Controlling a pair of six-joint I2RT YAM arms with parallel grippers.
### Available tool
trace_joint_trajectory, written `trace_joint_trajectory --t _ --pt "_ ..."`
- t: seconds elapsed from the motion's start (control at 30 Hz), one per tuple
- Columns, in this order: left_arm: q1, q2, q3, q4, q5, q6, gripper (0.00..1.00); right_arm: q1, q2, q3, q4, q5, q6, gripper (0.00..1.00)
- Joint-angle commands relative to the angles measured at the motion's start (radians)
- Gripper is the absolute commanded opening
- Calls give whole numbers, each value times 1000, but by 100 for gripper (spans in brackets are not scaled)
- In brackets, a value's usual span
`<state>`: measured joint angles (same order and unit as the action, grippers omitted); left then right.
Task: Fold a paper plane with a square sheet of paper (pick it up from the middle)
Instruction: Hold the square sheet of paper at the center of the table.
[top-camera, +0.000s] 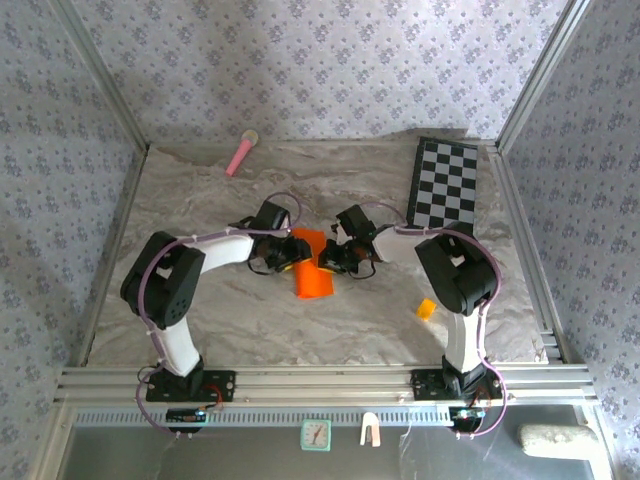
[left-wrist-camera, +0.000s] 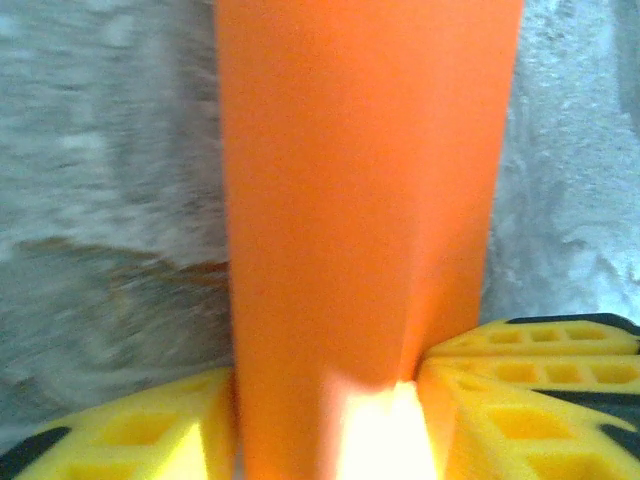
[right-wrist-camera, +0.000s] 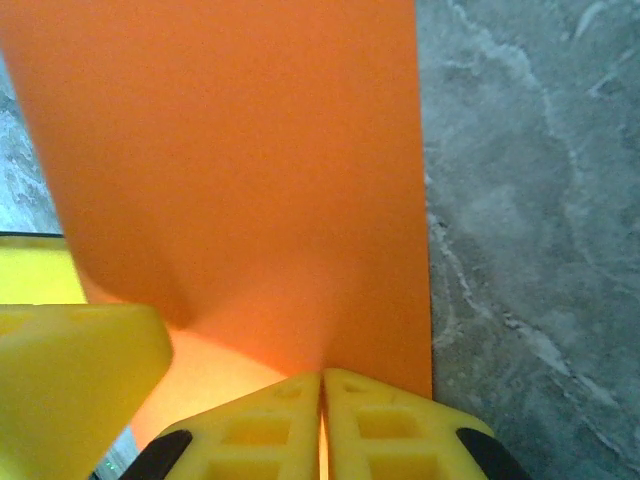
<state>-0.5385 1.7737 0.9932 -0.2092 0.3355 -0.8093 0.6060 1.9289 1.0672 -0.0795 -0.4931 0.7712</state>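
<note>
Two grippers are seen close together over a thin bright orange paper sheet (top-camera: 313, 281), which is folded into a narrower, elongated shape and lies on the marbled grey table (top-camera: 200, 200), to the near-left of the black-and-white checkerboard panel (top-camera: 445, 185). The left gripper (top-camera: 288, 258) is placed at the side of the sheet farther from the checkerboard, the right gripper (top-camera: 331, 258) at the side nearer to it.

From the left wrist, the yellow ribbed fingers (left-wrist-camera: 130, 435) are seen standing apart, with a long strip of the sheet running between them and away from the camera. The gap is filled by the strip, and whether its edges are touched by the pads cannot be told.

From the right wrist, the two yellow fingers (right-wrist-camera: 380, 430) are seen pressed together, with a thin orange line of paper pinched in the seam between them, so the sheet is held by this claw. Ahead of the tips the paper is spread broad over the table.

A pink stick (top-camera: 241, 153) is laid well to the left of the checkerboard, at the far edge of the table. A small yellow-orange block (top-camera: 427, 309) is set nearer than the checkerboard, apart from the sheet
</note>
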Motion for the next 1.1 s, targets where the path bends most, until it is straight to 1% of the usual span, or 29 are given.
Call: trace_joint_trajectory --t 0.0,0.17,0.33,0.43,0.5,0.7,0.83,1.07 --pt "3 -44 23 -133 -66 8 58 12 31 10 -50 29 21 10" --pt "-18 -34 41 -178 -63 26 65 11 25 11 -7 -12 42 12" --pt "-39 4 86 -227 -85 57 65 10 -3 7 31 -48 53 18" --pt "-41 29 107 -252 -105 63 61 5 -26 -8 45 -57 64 20" --pt "-41 44 115 -267 -123 65 56 -4 -56 -33 67 -56 75 22" --pt "-41 67 119 -291 -151 66 43 -48 -159 -99 67 -3 57 28" --pt "-40 63 117 -297 -173 60 40 -75 -181 -113 35 25 31 29" --pt "-41 74 123 -301 -175 61 33 -88 -171 -122 41 22 31 30"
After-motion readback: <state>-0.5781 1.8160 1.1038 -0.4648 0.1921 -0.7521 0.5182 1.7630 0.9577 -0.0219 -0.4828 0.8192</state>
